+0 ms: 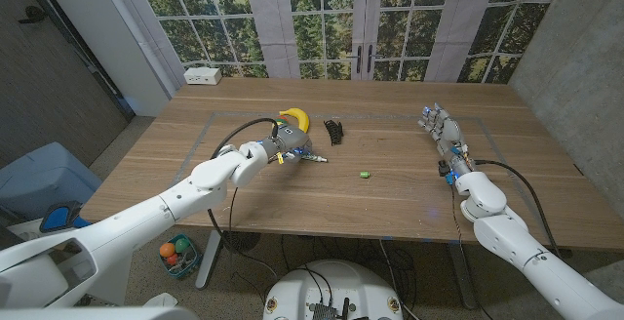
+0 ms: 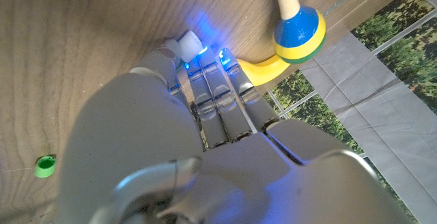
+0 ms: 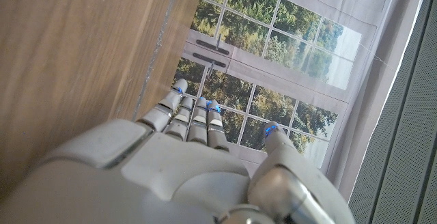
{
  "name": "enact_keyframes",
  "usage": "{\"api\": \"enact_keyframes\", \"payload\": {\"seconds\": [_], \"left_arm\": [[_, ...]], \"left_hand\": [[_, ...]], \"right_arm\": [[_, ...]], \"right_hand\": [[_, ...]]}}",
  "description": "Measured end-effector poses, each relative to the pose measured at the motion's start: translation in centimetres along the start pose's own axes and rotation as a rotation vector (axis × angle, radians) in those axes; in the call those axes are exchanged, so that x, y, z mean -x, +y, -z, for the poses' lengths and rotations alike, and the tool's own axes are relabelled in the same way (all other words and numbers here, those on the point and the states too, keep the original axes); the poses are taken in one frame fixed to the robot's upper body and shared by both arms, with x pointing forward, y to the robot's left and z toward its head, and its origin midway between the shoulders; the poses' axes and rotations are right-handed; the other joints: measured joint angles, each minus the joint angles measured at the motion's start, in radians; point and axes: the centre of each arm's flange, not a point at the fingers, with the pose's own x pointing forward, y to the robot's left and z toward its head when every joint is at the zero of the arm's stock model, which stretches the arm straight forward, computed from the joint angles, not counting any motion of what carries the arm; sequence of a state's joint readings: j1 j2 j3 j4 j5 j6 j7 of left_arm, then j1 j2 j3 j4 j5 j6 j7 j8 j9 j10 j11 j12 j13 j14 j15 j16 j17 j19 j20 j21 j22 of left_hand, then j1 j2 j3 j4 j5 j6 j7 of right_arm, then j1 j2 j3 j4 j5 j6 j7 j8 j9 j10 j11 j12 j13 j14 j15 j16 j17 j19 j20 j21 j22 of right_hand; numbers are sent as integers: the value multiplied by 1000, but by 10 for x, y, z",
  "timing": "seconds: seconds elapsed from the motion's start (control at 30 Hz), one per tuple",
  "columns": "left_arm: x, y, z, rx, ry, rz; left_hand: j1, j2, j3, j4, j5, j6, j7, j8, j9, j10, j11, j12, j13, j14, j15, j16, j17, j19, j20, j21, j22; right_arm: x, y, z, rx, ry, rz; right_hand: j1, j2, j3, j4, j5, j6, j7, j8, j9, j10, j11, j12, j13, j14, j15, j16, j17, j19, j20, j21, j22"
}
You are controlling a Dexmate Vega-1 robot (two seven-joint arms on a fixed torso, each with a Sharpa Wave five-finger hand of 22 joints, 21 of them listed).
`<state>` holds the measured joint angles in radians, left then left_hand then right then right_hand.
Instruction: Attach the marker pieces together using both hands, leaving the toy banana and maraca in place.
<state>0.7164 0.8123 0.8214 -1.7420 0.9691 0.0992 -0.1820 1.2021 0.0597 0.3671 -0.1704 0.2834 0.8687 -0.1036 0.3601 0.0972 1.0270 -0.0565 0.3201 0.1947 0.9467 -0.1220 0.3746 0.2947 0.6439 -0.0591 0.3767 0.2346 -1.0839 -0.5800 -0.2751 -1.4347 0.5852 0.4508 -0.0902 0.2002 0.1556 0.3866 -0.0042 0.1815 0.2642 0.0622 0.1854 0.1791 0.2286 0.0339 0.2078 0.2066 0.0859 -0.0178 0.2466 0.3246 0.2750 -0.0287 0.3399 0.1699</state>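
Observation:
My left hand (image 1: 280,148) sits just in front of the yellow toy banana (image 1: 295,120). Its fingertips (image 2: 205,60) close around the white marker body (image 2: 190,45), pinched against the thumb. In the head view the marker (image 1: 314,159) sticks out of the hand toward the right, lying low over the table. The green marker cap (image 1: 365,174) lies alone on the wood, apart from the hand, and shows again as a cap (image 2: 45,165) in the left wrist view. The maraca (image 2: 298,36), with a blue, yellow and green head, lies beside the banana (image 2: 263,70). My right hand (image 1: 444,135) is far to the right, fingers stretched out, holding nothing.
A small black object (image 1: 334,131) lies just right of the banana. A white box (image 1: 203,76) stands at the table's far left corner. A taped rectangle marks the working area of the wooden table (image 1: 390,198). Windows stand behind the table.

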Motion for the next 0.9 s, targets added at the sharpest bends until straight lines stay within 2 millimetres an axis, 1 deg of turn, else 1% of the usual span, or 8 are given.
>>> {"api": "enact_keyframes", "payload": {"seconds": [0.27, 0.3, 0.37, 0.47, 0.6, 0.67, 0.77, 0.9], "left_arm": [[3, -1, 4, 55, 26, -44], [3, -2, 5, 63, 31, -47], [3, -2, 10, 84, 52, -58], [4, -2, 12, 108, 64, -73], [6, 1, 16, 156, 83, -102], [6, 3, 18, 176, 93, -115], [7, 9, 22, 202, 106, -140], [8, 18, 27, 242, 123, -169]], "left_hand": [[0, 0, -23, 6, 59, -3, 3, 36, 0, 0, 0, 1, -1, -3, -2, 7, 0, 20, -5, 117, 67], [0, 0, -26, 10, 68, -17, 18, 43, 1, 0, 0, 1, -1, 4, 5, 10, 0, 26, -4, 138, 76], [0, 0, -24, 12, 83, -38, 38, 99, 1, -1, 0, 1, -1, 12, 12, 4, 19, 41, -5, 178, 90], [-8, 8, -19, 18, 97, -49, 49, 100, 1, -12, -12, 13, 0, 24, 24, -14, 112, 54, -7, 212, 97], [-14, 14, -19, 20, 115, -52, 53, 100, 1, -15, -15, 36, 0, 34, 35, -23, 148, 57, -7, 237, 99], [-16, 16, -19, 20, 120, -54, 54, 138, 1, -15, -15, 46, 0, 40, 33, -28, 149, 57, -7, 243, 102], [-17, 17, -19, 20, 130, -54, 54, 146, 1, -15, -15, 59, 0, 44, 33, -34, 149, 57, -7, 252, 102], [-18, 17, -21, 22, 135, -59, 60, 189, 1, -15, -15, 98, 1, 60, 24, -38, 145, 57, -7, 260, 102]], "right_arm": [[3, -1, -2, 5, -8, 2], [3, -1, -2, 5, -8, 2], [4, -1, -3, 6, -10, 4], [5, -1, -3, 7, -12, 5], [7, -2, -4, 8, -15, 8], [7, -2, -5, 7, -16, 9], [8, -3, -5, 7, -19, 10], [9, -3, -5, 7, -20, 11]], "right_hand": [[0, 0, 0, 0, 0, 0, 0, 0, 0, 0, 0, 0, 0, 0, 0, 0, 0, 7, 7, -4, 0], [0, 0, 0, 0, 0, 0, 0, 0, 0, 0, 0, 0, 0, 0, 0, 0, 0, 7, 7, -4, 0], [0, 0, 0, 0, 0, 0, 0, 0, 0, 0, 0, 0, 0, 0, 0, 0, 0, 7, 7, -4, 0], [0, 0, 0, 0, 0, 0, 0, 0, 0, 0, 0, 0, 0, 0, 0, 0, 0, 7, 7, -4, 0], [0, 0, 0, 0, 0, 4, 4, 0, 0, 0, 0, 0, 0, 6, 6, 0, 0, 7, 7, -4, 0], [0, 0, 0, 0, 0, 4, 4, 0, 0, 0, 0, 0, 0, 6, 6, 0, 0, 7, 7, -4, 0], [0, 0, 0, 0, 0, 4, 4, 0, 0, 0, 0, 0, 0, 6, 6, 0, 0, 7, 7, -4, 0], [0, 0, -5, -5, 0, 4, 4, 0, 0, 0, 0, 0, 0, 6, 6, 0, 0, 7, 7, -4, 0]]}}
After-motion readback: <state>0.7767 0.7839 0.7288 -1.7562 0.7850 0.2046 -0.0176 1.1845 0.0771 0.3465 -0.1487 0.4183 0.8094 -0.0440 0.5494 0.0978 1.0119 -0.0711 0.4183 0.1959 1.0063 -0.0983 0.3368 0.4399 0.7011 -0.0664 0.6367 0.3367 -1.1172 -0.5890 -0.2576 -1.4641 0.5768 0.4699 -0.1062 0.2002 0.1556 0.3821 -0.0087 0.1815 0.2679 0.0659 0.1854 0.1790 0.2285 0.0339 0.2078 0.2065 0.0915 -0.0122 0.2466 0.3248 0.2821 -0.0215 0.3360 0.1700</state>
